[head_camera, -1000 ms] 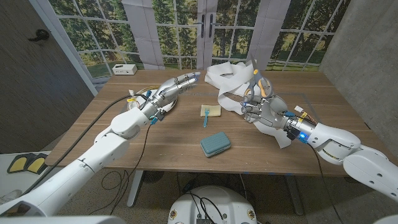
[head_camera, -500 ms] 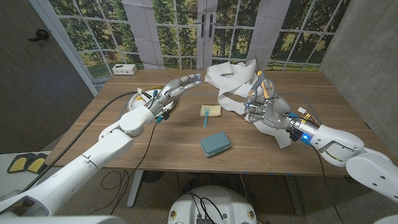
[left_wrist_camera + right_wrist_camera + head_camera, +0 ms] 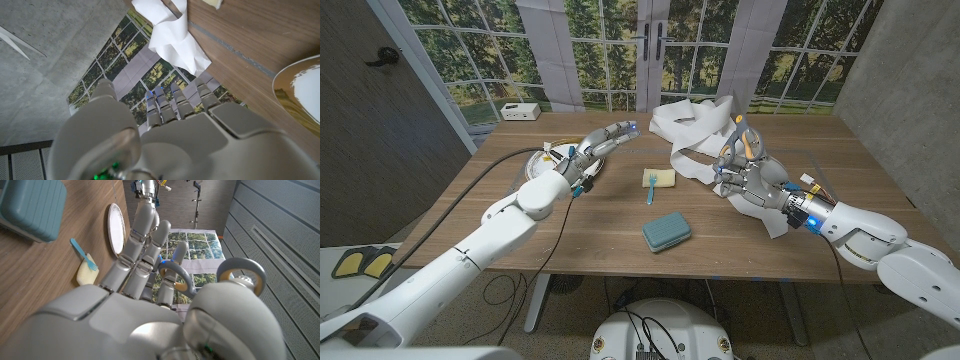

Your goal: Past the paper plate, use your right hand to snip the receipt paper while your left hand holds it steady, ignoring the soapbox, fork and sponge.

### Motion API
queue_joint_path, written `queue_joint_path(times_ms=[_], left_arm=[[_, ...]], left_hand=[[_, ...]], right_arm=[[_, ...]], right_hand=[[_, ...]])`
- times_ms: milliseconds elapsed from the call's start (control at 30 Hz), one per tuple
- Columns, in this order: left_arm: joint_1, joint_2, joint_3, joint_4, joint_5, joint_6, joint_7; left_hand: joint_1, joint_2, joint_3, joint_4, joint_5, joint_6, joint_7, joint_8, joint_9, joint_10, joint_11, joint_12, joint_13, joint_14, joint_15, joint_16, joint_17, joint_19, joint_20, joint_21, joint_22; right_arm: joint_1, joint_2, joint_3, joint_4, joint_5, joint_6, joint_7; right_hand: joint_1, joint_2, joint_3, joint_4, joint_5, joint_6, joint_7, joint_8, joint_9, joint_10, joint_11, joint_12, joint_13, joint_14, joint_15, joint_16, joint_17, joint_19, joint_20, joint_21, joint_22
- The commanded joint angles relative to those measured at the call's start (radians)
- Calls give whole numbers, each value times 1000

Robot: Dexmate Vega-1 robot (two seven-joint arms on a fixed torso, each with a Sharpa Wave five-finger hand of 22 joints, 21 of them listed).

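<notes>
Long white receipt paper lying crumpled and looped in the upper middle of the head view, at the far side of the wooden tabletop. Thin, folded over itself in soft bands, with one strip trailing down to the right under the right hand. Same paper seen as a bright white bunch with a pointed corner in the left wrist view.

Right hand at the right of the head view, lifted over the paper strip, fingers curled through the handles of scissors with grey and orange loops. Scissor loops plainly around the fingers in the right wrist view. Blades hard to make out.

Left hand in the upper left middle of the head view, lifted over the tabletop, fingers stretched out straight and close together, holding nothing. Fingertips pointing toward the paper, not touching it.

Paper plate under the left arm, left of the middle. Yellow sponge in the middle with a blue fork lying across its edge. Teal soapbox lower down, nearest the front edge. Small white box on the tabletop at the upper left.
</notes>
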Motion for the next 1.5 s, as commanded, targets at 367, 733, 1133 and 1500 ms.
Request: queue_joint_path(times_ms=[367, 733, 1133, 1500], left_arm=[[-60, -60, 112, 2, 305, 108, 202], [-93, -79, 171, 15, 476, 142, 243], [-160, -143, 237, 125, 560, 186, 243], [-211, -161, 253, 158, 496, 221, 151]], left_hand=[[-5, -10, -6, -10, 8, -50, 3, 2, 2, -14, 8, 2, -11, -55, -18, -16, -12, 1, 8, 6, 4], [-13, -24, -13, -16, 9, -79, 23, 7, 1, 2, 22, 13, -20, -39, -48, -6, -24, -5, -20, 2, 2], [-17, -24, -13, -23, 11, -78, 40, 13, -2, 38, 18, 32, -21, -39, -50, -4, -34, 3, -30, 1, -2], [-28, -26, -17, -20, 11, -89, 46, 11, -3, 27, 24, 30, -21, -46, -40, -5, -35, -2, -27, -2, -2]], right_arm=[[-55, 9, 35, -46, -33, 13, -31], [-67, 9, 57, -61, -44, 12, -20], [-102, -3, 100, -98, -57, -10, -2], [-124, 7, 114, -108, -67, -16, 30]], right_hand=[[32, 29, 12, -12, 6, -10, 2, -22, -6, -3, 7, -12, -9, -7, -5, 11, -1, 12, -27, -12, 6], [55, 42, 18, -19, 5, 1, 2, -26, -5, 4, -1, -11, -12, -8, -9, 12, -4, 14, -28, -17, 6], [75, 47, 18, -25, 0, 14, 1, -40, -19, 9, -1, -27, -40, -25, -1, 2, -17, 8, -24, -27, 7], [84, 49, 15, -26, -6, 19, 3, -49, -22, 29, -8, -35, -64, -31, 10, -6, -44, 0, -17, -36, 7]])
